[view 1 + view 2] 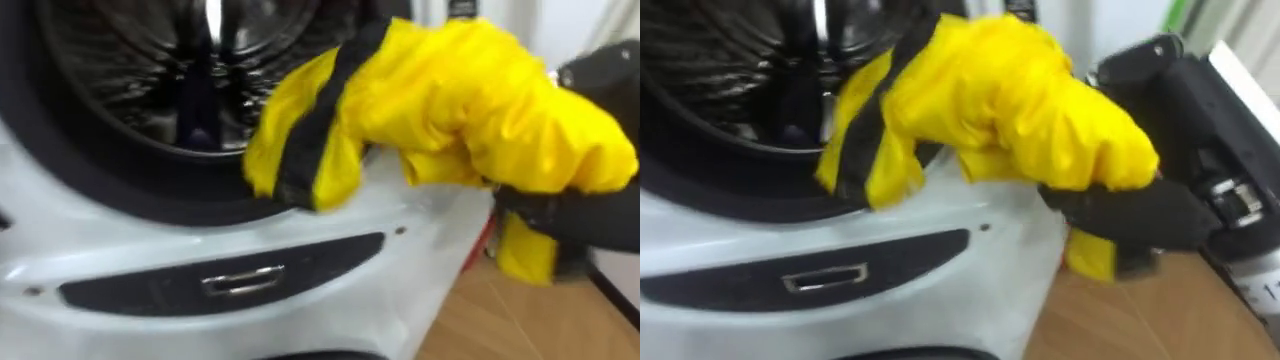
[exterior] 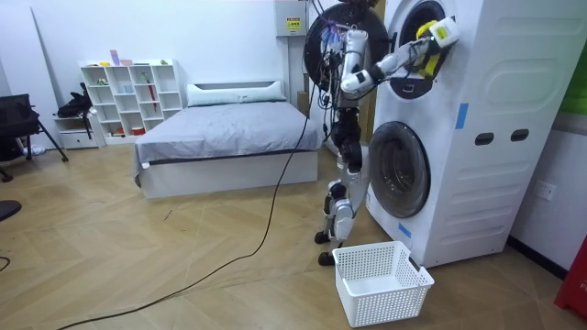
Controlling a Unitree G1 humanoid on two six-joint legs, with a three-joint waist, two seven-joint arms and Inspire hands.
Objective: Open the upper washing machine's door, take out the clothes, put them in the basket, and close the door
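Note:
A yellow garment (image 1: 450, 100) with a black stripe hangs out over the lower rim of the upper machine's round opening (image 1: 130, 190). Behind it is the shiny metal drum (image 1: 120, 70). My right hand (image 1: 570, 215), black, comes in from the right, its fingers curled round the garment's right end, with yellow cloth bunched above and below it. In the room view I stand close to the stacked white machines, one arm raised to the top drum where the yellow garment (image 2: 434, 35) shows.
Below the opening is a white front panel with a dark recessed handle (image 1: 240, 280). A white laundry basket (image 2: 381, 280) stands on the wooden floor by my feet, before the lower machine's door (image 2: 396, 174). A bed (image 2: 229, 133) and shelves stand behind.

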